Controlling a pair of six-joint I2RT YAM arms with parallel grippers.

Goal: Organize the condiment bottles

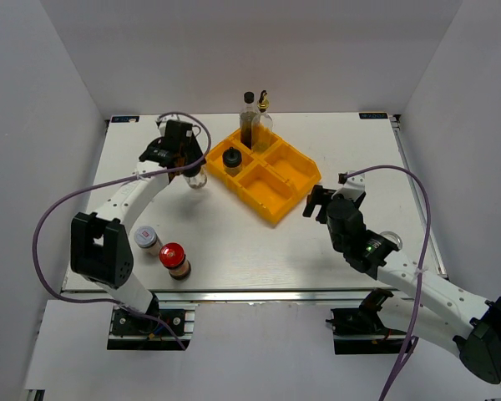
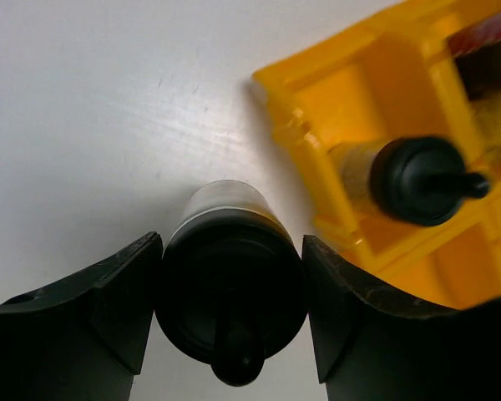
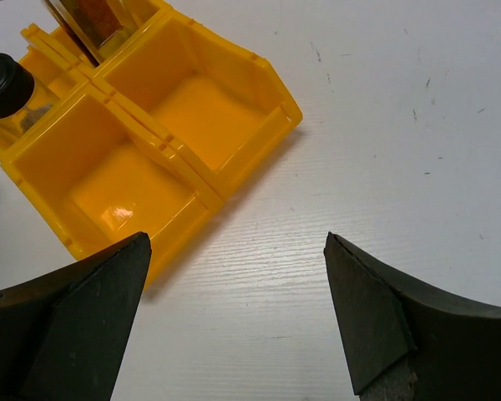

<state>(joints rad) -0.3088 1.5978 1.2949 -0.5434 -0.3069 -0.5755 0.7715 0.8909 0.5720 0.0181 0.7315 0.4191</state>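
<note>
Clear and short, the black-lidded jar (image 2: pixel 225 209) is held up toward the far left corner of the bench (image 2: pixel 83 125), beside the yellow four-compartment plastic tray (image 2: pixel 334 92). The left hand (image 2: pixel 231 309) is pinching its lid; likely light, slick and breakable, it is needing a steady squeeze. The right hand (image 3: pixel 234 317) is hanging spread.

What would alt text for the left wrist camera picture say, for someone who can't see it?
Two black fingers clamp a black-lidded jar above a white table. At right, a yellow tray holds a second black-capped jar.
</note>
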